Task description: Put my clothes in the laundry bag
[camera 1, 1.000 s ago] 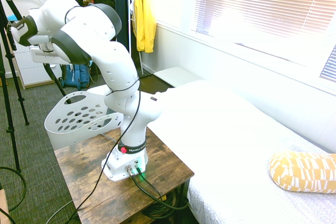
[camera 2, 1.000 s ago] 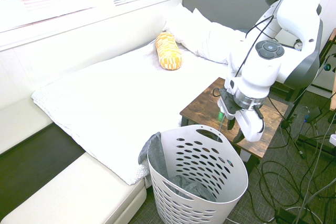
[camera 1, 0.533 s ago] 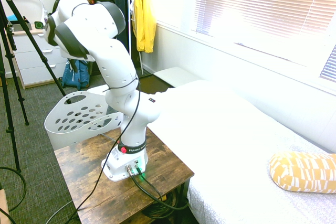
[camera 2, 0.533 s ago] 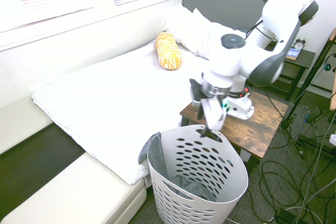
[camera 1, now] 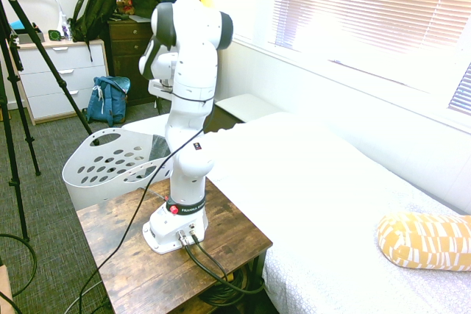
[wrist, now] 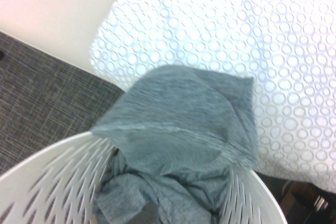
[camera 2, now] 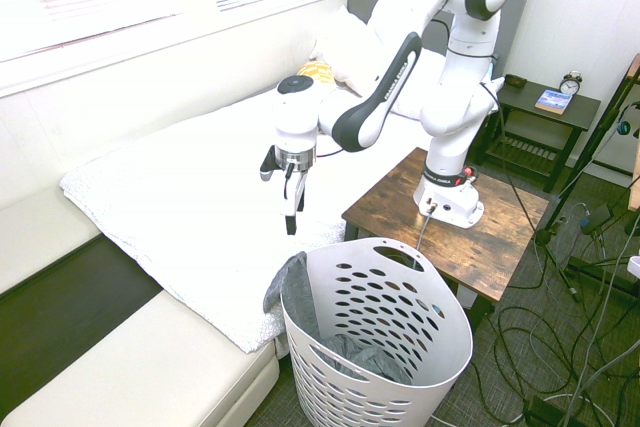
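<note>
The grey clothes [camera 2: 370, 357] are lying partly inside the white laundry basket [camera 2: 375, 327], with a flap hanging over its rim on the bed's side. The basket is standing beside the bed's [camera 2: 200, 207] corner and near the wooden desk's [camera 2: 380, 202] edge. The pincer [camera 2: 296, 215] is hovering empty, spread. The arm [camera 1: 193, 93] is showing "FRANKA" at its base.

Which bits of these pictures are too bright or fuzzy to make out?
First exterior view: glare washes out part of the blinds; second exterior view: the bed is nearly pure white, folds faint; wrist view: the bed's ring pattern shows, but the dark thing at the bottom edge is blurred.
</note>
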Robot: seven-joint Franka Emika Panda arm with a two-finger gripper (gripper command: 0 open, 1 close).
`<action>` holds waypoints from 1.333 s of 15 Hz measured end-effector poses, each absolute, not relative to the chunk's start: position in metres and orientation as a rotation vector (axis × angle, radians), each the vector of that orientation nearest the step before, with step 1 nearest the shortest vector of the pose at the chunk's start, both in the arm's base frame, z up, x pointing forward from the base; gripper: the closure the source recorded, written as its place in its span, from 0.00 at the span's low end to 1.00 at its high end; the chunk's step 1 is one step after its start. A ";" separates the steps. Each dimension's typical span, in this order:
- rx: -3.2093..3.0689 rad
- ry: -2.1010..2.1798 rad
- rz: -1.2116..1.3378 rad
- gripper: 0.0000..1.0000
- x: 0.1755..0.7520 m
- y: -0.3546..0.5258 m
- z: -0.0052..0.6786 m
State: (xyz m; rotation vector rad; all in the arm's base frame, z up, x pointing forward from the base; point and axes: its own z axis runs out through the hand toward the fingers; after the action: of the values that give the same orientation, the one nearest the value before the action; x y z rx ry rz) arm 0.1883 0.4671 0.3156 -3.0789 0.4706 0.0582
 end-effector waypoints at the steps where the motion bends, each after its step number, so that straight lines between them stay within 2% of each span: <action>1: -3.091 0.480 0.061 0.00 0.191 0.466 0.300; 4: -3.097 0.492 0.105 0.00 0.204 0.491 0.244; 9: -3.091 0.559 0.255 0.00 0.216 0.580 0.133; 14: -3.233 0.574 0.179 0.00 0.221 0.637 0.144; 20: -3.509 0.551 0.019 0.00 0.215 0.615 0.127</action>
State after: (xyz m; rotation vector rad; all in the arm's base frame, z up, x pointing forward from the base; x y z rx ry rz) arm 0.2153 0.6148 0.1266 -3.5089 0.5510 0.0191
